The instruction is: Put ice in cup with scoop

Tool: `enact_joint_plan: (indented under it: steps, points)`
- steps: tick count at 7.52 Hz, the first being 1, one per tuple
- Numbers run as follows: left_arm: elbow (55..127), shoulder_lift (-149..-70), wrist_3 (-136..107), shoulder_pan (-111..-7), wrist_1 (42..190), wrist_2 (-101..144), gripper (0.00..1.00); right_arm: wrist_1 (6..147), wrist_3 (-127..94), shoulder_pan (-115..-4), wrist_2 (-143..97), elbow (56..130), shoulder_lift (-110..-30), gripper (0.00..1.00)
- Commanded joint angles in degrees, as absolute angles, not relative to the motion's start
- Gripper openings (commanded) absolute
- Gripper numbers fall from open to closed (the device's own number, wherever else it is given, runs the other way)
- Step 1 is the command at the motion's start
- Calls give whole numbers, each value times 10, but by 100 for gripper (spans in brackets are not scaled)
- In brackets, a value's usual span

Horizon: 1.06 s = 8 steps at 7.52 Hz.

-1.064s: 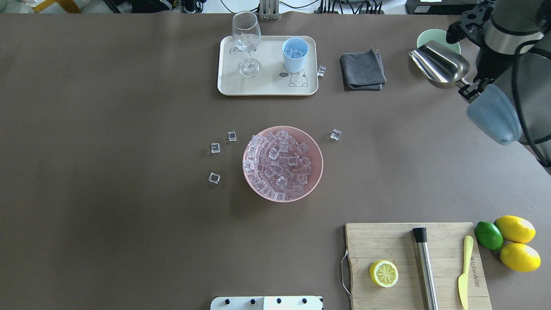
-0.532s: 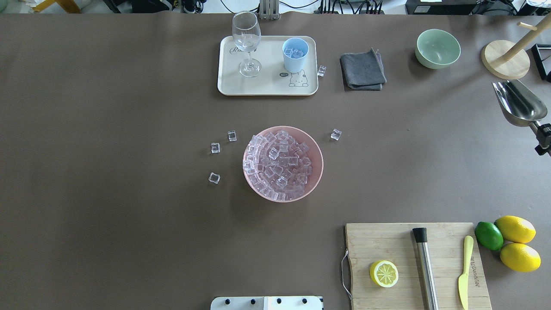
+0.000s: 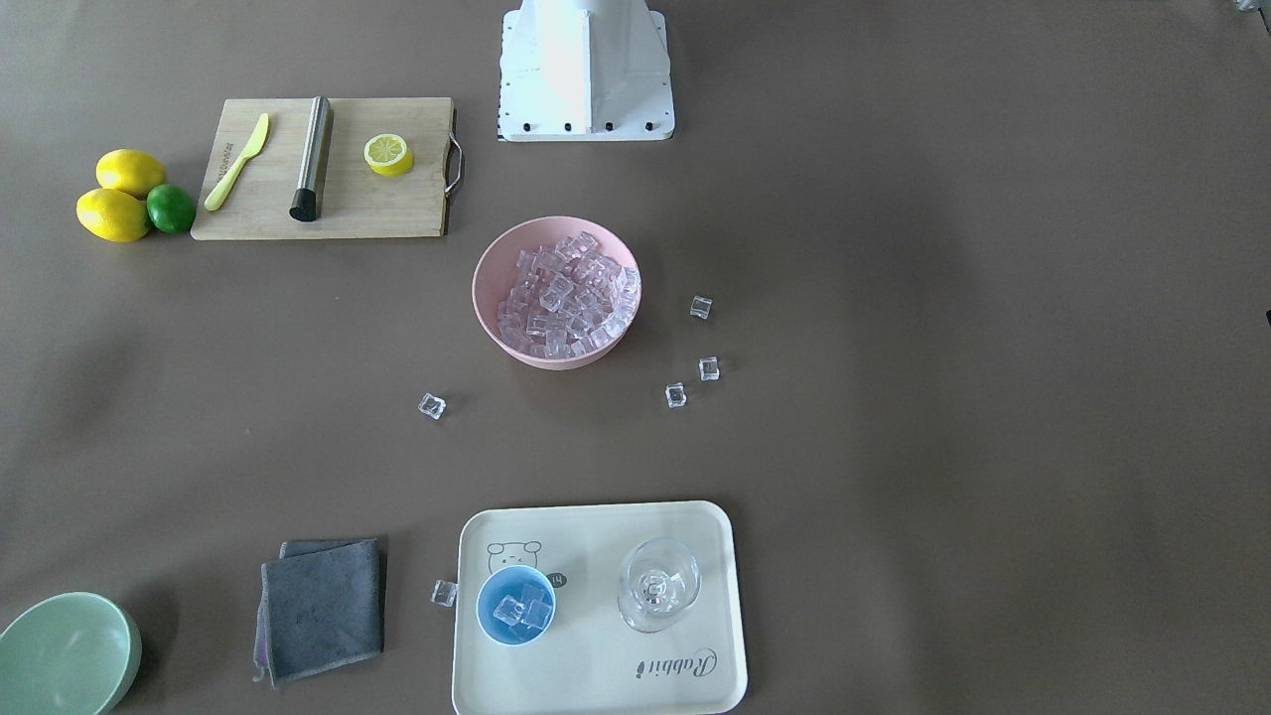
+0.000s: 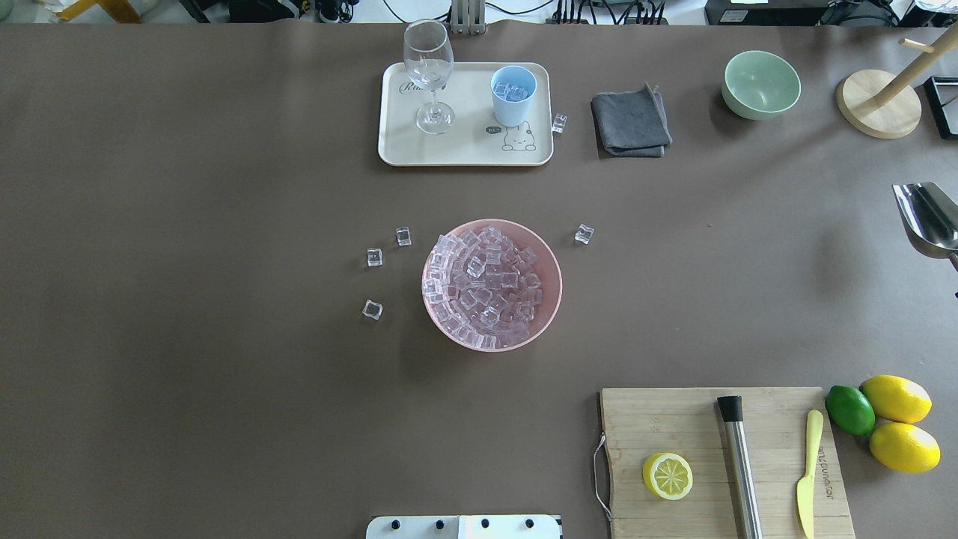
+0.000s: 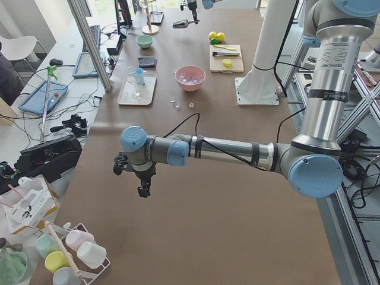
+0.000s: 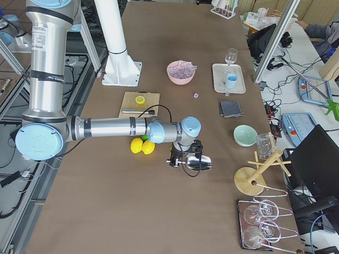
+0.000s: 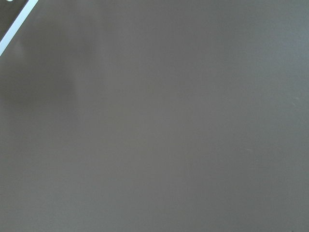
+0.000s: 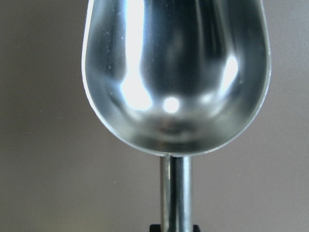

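The silver scoop point(image 8: 176, 72) is empty and held over bare table at the right edge of the overhead view point(image 4: 930, 218). My right gripper point(image 6: 179, 157) is shut on its handle point(image 8: 175, 193). The light-blue cup point(image 4: 513, 95) stands on the cream tray point(image 4: 464, 146) with a few ice cubes in it; it also shows in the front-facing view point(image 3: 515, 606). Many ice cubes point(image 4: 486, 288) fill the pink bowl point(image 4: 552, 299). My left gripper point(image 5: 142, 187) hangs far from all this over bare table; I cannot tell if it is open.
Loose cubes lie left of the bowl point(image 4: 374, 257), to its right point(image 4: 584, 234) and beside the tray point(image 4: 559, 123). A stemmed glass point(image 4: 428, 71), grey cloth point(image 4: 630, 121), green bowl point(image 4: 760, 84), wooden stand point(image 4: 879, 108) and cutting board point(image 4: 673, 427) with steel cylinder point(image 4: 739, 464) are about.
The right arm with the scoop has swung right and toward the robot, from over the green bowl to the overhead view's right edge. The bowl and wooden stand now show.
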<state>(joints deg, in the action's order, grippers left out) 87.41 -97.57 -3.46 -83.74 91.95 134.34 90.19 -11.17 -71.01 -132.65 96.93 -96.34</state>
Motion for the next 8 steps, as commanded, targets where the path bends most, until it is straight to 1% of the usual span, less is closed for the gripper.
enact_joint_plan:
  steps: [1, 2, 3, 8]
  points:
    - [877, -973, -33, -840, 919, 1337, 99, 860, -112, -710, -1325, 932, -970, 10]
    - [875, -973, -33, -839, 919, 1336, 99, 856, -112, -710, -1324, 926, -969, 58]
    - [875, -973, -33, -838, 919, 1334, 99, 852, -112, -710, -1322, 924, -970, 99]
    - [904, -974, -33, -834, 919, 1338, 99, 852, -106, -730, -1323, 929, -962, 100]
